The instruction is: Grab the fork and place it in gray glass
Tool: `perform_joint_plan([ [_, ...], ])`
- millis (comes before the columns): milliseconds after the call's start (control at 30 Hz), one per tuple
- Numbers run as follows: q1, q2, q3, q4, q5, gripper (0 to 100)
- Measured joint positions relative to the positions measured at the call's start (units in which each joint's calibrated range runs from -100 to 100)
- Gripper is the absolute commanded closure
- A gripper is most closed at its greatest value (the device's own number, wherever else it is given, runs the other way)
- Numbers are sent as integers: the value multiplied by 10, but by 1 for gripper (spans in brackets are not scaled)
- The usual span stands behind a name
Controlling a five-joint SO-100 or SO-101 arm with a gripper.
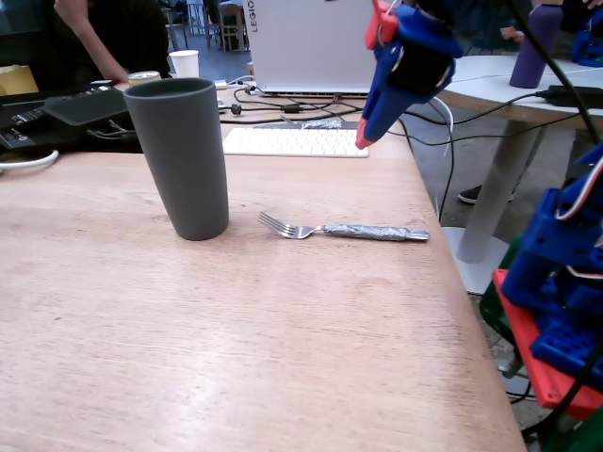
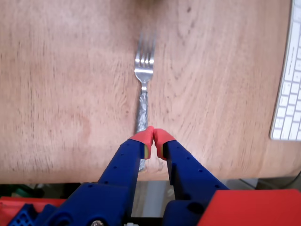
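The fork (image 1: pixel 345 231) lies flat on the wooden table, tines pointing left toward the gray glass, its handle wrapped in crinkled foil. The gray glass (image 1: pixel 179 155) stands upright a short way left of the tines. My blue gripper with red tips (image 1: pixel 363 141) hangs in the air above and behind the fork's handle, jaws closed and empty. In the wrist view the fork (image 2: pixel 143 84) runs straight up from the closed red fingertips (image 2: pixel 153 137), tines away from me, well below the gripper. The glass is out of the wrist view.
A white keyboard (image 1: pixel 294 141) lies behind the fork; it also shows in the wrist view (image 2: pixel 289 94). Cables and a laptop (image 1: pixel 311 42) sit at the back, with a white paper cup (image 1: pixel 186 63). The table's right edge (image 1: pixel 452 273) is close to the fork handle.
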Motion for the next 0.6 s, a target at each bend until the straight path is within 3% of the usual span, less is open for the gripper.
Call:
perform_joint_plan([
  [133,5,9,36,-2,34,100],
  [600,-7,11,57,-3,35,100],
])
